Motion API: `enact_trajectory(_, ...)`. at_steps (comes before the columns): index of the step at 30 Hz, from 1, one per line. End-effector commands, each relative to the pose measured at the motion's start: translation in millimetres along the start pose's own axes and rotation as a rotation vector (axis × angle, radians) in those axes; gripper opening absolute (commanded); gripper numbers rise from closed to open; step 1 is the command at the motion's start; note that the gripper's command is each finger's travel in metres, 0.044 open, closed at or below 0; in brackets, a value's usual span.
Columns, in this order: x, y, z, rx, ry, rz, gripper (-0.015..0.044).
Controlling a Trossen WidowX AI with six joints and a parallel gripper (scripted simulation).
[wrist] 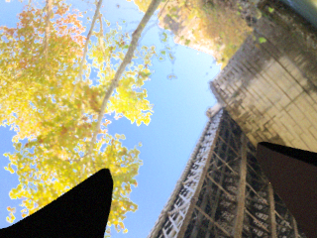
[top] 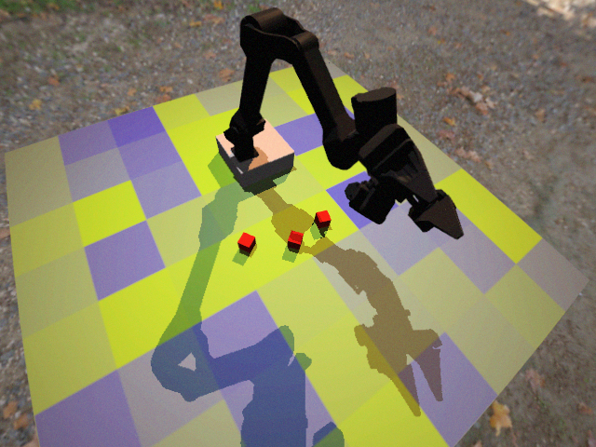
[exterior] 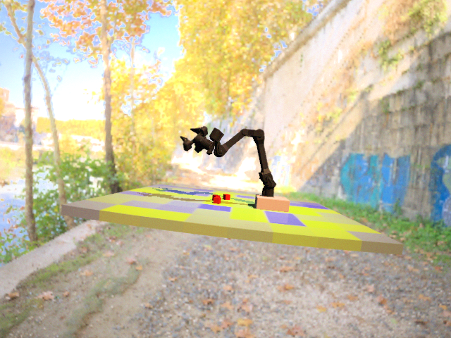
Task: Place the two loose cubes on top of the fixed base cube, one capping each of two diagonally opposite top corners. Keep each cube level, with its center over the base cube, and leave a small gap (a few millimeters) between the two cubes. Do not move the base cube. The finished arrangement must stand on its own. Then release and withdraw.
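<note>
Three small red cubes lie apart on the checkered board [top: 120,269] [exterior: 218,222]: a left cube [top: 246,241], a middle cube [top: 295,238] and a right cube [top: 322,218]. All three look the same size, and I cannot tell which is the fixed base. In the exterior view only two red cubes [exterior: 216,198] [exterior: 226,196] show. My gripper [top: 418,226] [exterior: 187,134] [wrist: 184,164] is open and empty. It is raised high above the board, off to the right of the cubes, and points outward and up. The wrist view shows only its two dark fingers against sky, trees and wall.
The arm stands on a salmon block [top: 269,154] [exterior: 272,203] at the back of the board, behind the cubes. The arm's shadows fall across the board around the cubes. Gravel ground lies beyond the board's edges.
</note>
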State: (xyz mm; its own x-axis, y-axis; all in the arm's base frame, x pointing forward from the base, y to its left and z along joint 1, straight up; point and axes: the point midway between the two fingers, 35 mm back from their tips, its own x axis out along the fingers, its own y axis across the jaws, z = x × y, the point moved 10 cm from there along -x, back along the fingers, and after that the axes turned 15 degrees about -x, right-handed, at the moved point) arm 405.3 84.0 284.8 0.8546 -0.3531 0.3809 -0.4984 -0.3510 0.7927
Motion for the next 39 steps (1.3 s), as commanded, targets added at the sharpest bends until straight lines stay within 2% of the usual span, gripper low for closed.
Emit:
enact_trajectory(1,0,0,0,-0.010,0.000,-0.006,0.0374)
enact_trajectory(5,7,-9,8,-0.202,0.001,-0.134,0.0269)
enact_trajectory(6,8,-12,10,-0.258,0.003,-0.174,0.0265)
enact_trajectory(15,11,-31,40,-0.715,0.065,-0.557,0.0265)
enact_trajectory(23,-2,-37,71,-1.033,0.193,-0.933,0.0265)
enact_trajectory(31,-27,-29,100,-1.236,0.398,-1.328,0.0265)
enact_trajectory(39,-60,-6,123,-1.288,0.678,-1.719,0.0265)
